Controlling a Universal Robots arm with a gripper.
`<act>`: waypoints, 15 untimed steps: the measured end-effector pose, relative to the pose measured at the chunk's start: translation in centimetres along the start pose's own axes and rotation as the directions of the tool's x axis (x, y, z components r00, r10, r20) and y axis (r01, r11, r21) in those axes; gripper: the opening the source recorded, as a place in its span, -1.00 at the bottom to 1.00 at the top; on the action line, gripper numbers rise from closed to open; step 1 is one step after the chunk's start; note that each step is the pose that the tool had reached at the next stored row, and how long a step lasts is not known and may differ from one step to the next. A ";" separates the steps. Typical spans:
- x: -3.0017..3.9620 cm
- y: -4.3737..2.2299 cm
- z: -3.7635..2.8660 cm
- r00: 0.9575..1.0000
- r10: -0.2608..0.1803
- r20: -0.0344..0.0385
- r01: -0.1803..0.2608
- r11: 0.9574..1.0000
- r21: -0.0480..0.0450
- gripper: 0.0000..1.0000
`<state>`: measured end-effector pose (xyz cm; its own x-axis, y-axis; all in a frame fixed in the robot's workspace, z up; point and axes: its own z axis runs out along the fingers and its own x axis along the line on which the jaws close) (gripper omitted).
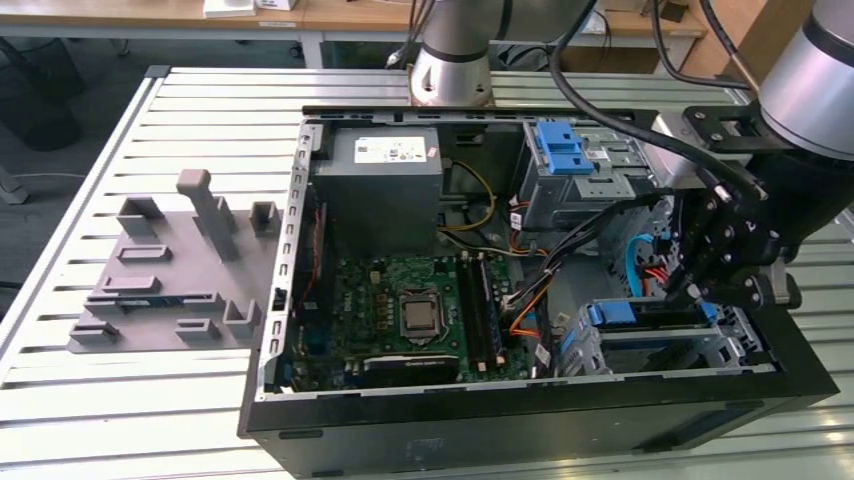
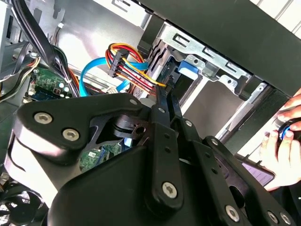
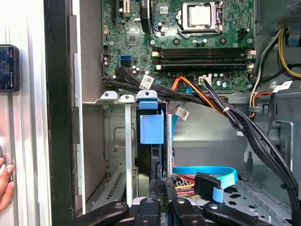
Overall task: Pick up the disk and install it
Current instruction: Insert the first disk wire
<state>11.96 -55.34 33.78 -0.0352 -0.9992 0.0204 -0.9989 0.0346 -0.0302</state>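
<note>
While the disk (image 3: pixel 151 128) sits upright in the case's bay (image 3: pixel 123 141), the gripper (image 3: pixel 162 190) looks clenched above it.

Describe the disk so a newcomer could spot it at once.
In the exterior view, take the open black computer case, then the metal drive cage at its near corner on the exterior view's right. The disk stands there under the gripper, blue-framed; the other blue piece, a latch bracket, sits farther back.
</note>
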 end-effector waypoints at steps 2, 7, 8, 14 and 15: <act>0.05 0.00 0.06 1.000 0.003 0.000 -0.003 1.000 -0.001 -0.67; 0.09 -0.04 0.14 1.000 0.009 0.000 -0.009 1.000 -0.005 -0.67; 0.09 -0.08 0.15 1.000 0.011 0.000 -0.011 1.000 -0.006 -0.67; 0.08 -0.24 0.20 1.000 0.022 -0.001 -0.022 1.000 -0.015 -0.67; 0.08 -0.24 0.21 1.000 0.026 -0.001 -0.026 1.000 -0.017 -0.67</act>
<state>12.20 -55.43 33.58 -0.0610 -0.9979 0.0210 -0.9981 0.0607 -0.0142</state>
